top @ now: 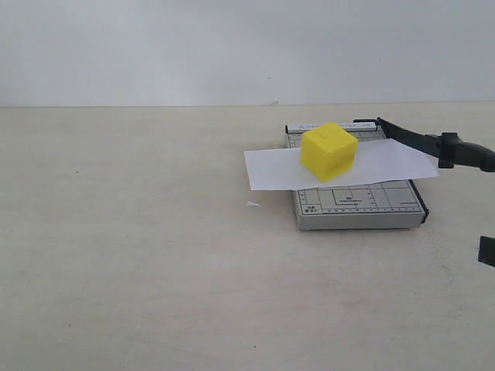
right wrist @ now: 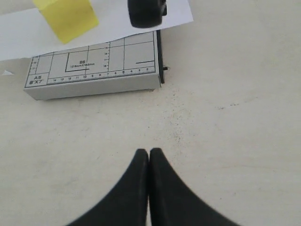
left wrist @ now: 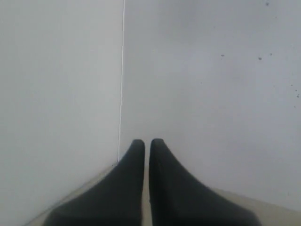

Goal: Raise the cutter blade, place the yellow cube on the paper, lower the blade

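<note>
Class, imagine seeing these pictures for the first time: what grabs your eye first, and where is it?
The bright yellow cube sits on the white paper, which lies across the grey trimmer base, right of centre on the table. The black cutter blade juts out, raised, at the far right.

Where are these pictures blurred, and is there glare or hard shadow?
Exterior view: even light, no glare, hardly any shadow by the yellow cube. Left wrist view: the left end effector looks soft-edged. Right wrist view: print on the grey base is sharp, the black blade handle blurred.
</note>
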### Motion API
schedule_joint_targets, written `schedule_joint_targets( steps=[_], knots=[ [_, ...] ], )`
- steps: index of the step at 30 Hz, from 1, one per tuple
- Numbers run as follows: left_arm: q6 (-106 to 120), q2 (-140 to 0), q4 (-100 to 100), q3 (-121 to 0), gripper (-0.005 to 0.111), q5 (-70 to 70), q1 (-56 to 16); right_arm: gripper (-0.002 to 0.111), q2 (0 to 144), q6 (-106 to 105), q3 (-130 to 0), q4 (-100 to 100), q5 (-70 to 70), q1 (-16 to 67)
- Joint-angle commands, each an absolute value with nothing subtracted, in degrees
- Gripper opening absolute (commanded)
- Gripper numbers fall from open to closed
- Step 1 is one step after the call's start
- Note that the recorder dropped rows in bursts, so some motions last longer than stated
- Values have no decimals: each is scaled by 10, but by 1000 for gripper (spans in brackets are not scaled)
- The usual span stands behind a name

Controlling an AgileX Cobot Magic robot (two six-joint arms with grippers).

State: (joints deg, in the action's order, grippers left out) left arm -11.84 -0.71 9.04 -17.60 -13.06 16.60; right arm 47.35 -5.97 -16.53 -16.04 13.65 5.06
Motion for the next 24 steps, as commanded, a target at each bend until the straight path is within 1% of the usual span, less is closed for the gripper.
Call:
schedule_joint_targets(
  steps=[1, 3, 8, 11, 17, 19, 24],
  knots=[
    [-132, 0, 75, -120, 4, -178, 164, 0, 463, -108, -167, -161, 122, 52],
    [-146, 0, 65, -89, 4, -180, 160, 0, 452, -141, -167, -161, 122, 52],
    [-197, 0, 61, -22, 4, -114, 155, 0, 412, -212, -167, -161, 122, 52],
    [-215, 0, 44, 0, 4, -96, 133, 0, 384, -220, -167, -161, 120, 52],
    [-178, 0, 38, 0, 4, -58, 53, 0, 339, -220, -167, -161, 125, 52],
    [-164, 0, 38, 0, 4, -58, 42, 0, 336, -220, -167, -161, 133, 52],
    [-162, 0, 38, 0, 4, -64, 41, 0, 332, -220, -167, -161, 157, 52]
  ],
)
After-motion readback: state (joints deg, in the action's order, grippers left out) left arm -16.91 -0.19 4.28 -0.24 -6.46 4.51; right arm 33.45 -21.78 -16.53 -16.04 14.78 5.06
